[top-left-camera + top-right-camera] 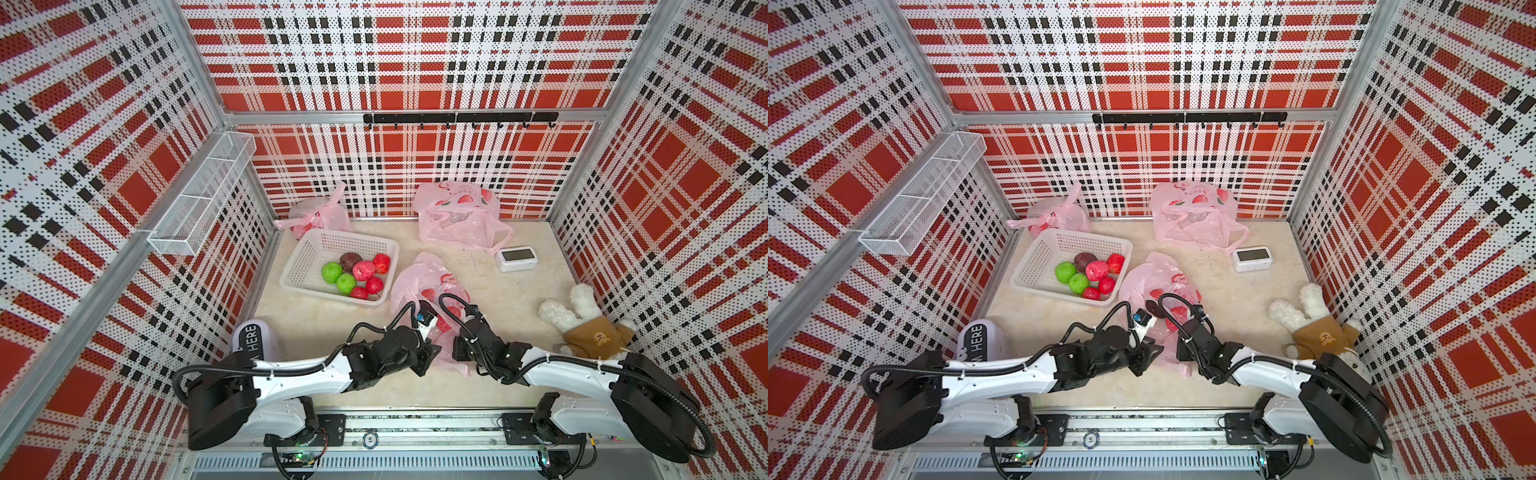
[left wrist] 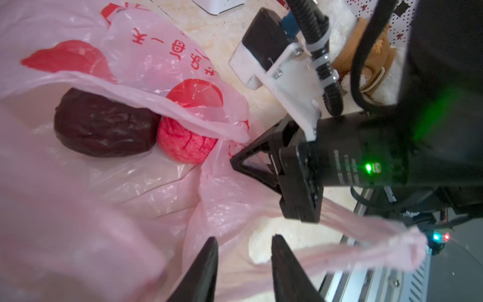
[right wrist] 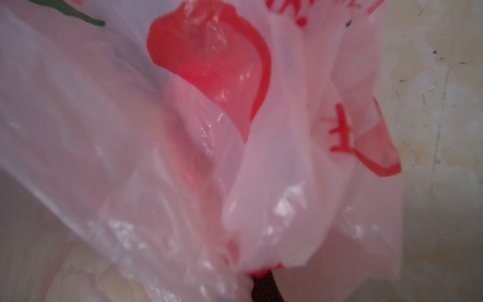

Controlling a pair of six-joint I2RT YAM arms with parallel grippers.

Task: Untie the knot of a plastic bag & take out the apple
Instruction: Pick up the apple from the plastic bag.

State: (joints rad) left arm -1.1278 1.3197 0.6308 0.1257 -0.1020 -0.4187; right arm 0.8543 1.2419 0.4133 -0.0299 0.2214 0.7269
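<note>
The pink plastic bag point(image 1: 417, 278) point(image 1: 1148, 274) lies mid-table with its mouth open. In the left wrist view a pinkish-red apple point(image 2: 185, 146) and a dark brown-red fruit point(image 2: 104, 128) rest inside the bag point(image 2: 146, 60). My right gripper point(image 2: 234, 160) point(image 1: 459, 347) is shut on the bag's rim beside the apple; its own view shows only pinched film point(image 3: 235, 183) over one dark finger. My left gripper point(image 2: 244, 241) point(image 1: 430, 355) stands open at the bag's near side, with a loose handle strip point(image 2: 366, 235) lying across behind its fingers. A knot does not show.
A white basket point(image 1: 305, 249) with several red and green fruits stands left of the bag. A tied pink bag point(image 1: 320, 214) and a crumpled one point(image 1: 457, 220) lie at the back. A white clock point(image 1: 517, 258) and a plush toy point(image 1: 582, 324) are at the right.
</note>
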